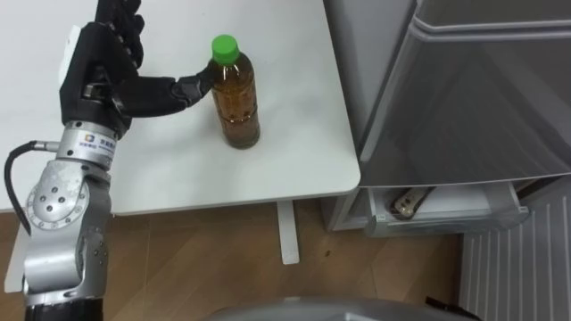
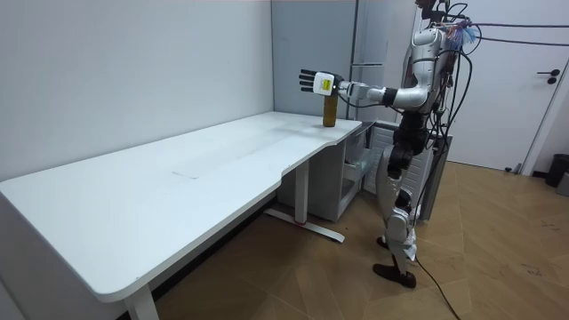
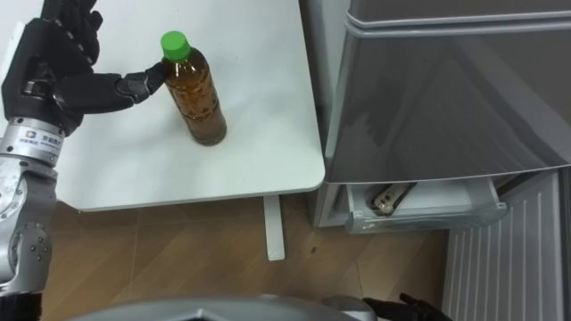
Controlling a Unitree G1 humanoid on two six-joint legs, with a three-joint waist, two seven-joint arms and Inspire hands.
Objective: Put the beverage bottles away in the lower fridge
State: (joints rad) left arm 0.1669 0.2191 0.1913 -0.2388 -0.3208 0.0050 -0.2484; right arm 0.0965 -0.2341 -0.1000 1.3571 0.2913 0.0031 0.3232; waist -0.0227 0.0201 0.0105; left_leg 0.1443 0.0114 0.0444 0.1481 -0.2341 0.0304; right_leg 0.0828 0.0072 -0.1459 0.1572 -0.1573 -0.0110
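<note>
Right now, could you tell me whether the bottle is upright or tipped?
Upright: the bottle stands on its base on the table, green cap uppermost.

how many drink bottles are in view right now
1 for certain: a green-capped bottle stands upright on the white table, the left hand touching its neck. A brownish thing in the open lower drawer may be another; unclear.

Left arm outstretched, left hand [image 1: 100, 76] raised, fingers [image 1: 125, 22] straight (thumb stretched sideways).
</note>
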